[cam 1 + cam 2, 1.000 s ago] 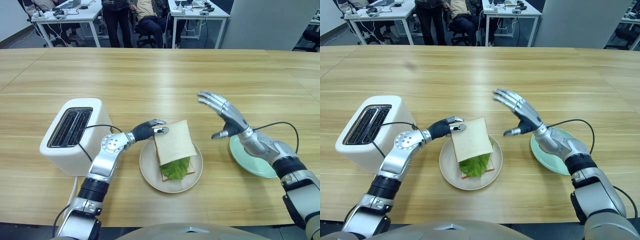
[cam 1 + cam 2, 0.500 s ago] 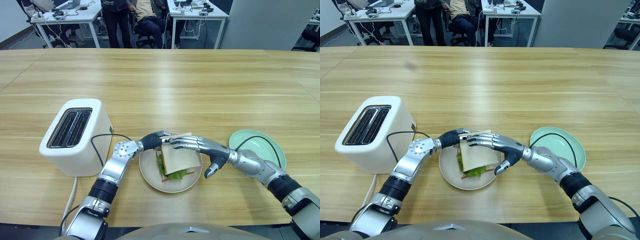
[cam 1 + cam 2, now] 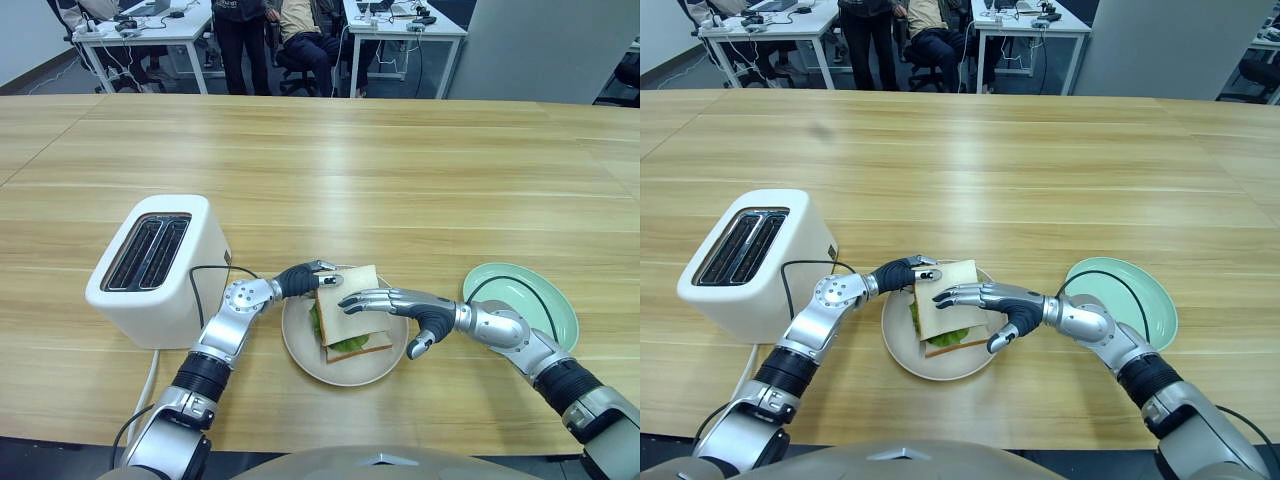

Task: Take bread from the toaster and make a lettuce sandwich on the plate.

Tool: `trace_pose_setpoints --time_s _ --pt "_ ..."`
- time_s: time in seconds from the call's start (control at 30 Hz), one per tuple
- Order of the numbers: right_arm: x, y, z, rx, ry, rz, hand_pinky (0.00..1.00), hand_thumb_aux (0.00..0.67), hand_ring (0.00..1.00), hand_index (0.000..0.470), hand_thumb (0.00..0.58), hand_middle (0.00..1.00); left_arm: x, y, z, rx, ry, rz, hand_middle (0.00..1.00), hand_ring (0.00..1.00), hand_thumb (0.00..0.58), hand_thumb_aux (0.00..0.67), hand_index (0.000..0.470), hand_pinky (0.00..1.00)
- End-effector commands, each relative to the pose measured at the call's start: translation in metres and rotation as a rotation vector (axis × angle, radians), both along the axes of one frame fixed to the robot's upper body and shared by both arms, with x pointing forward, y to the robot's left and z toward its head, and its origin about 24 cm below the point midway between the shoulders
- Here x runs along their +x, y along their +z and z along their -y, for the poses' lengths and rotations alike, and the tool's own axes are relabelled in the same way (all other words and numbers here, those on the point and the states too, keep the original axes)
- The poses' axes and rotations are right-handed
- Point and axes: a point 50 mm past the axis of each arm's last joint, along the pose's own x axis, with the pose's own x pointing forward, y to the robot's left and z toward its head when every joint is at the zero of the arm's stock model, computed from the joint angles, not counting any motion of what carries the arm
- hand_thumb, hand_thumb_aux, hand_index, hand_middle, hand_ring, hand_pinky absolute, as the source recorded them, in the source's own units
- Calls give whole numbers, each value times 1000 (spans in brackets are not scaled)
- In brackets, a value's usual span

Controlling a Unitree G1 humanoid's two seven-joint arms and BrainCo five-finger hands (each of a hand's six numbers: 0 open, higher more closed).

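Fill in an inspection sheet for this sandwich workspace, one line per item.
Surface: light wooden table.
Job's things: toaster, no bread showing in its slots; sandwich with lettuce on beige plate.
Clutter: green plate, right of the sandwich.
Hands: left hand pinches the sandwich's top corner; right hand hovers over it, fingers straight.
Cables: white cord below the toaster; black cable at the left arm.
Surroundings: desks and a chair behind the table.
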Motion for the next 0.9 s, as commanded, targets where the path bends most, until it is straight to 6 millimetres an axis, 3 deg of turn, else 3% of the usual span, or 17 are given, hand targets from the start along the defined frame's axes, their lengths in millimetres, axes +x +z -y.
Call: trace_pose_setpoints --time_s 0.03,0.47,0.5,0.53,0.57,0.8,0.9 --pt "2 -2 2 -21 -13 -22 0 0 0 0 0 0 0 -4 1 18 -11 -11 1000 1000 580 670 460 1000" --pt "-3 -40 -1 -189 14 -226 0 0 0 0 0 0 -10 -11 4 61 -66 -15 1000 1000 580 670 460 1000" --pt "-3 -41 0 -195 17 -233 0 0 0 0 0 0 -10 -11 4 68 -67 -11 1000 1000 520 455 312 1000" --pt "-4 -42 0 -197 16 -246 0 0 0 0 0 0 -11 -11 3 73 -69 -7 1000 1000 237 155 106 1000" --pt "-5 -43 1 -201 15 -258 0 0 0 0 0 0 -11 -11 3 76 -71 -4 1000 1000 0 0 0 1000" --pt "-6 -45 4 -212 13 -283 0 0 0 0 0 0 -10 -3 2 143 -99 91 1000 1000 0 0 0 1000" --pt "-6 -44 5 -212 15 -285 0 0 0 0 0 0 -7 6 0 202 -117 210 1000 1000 0 0 0 1000"
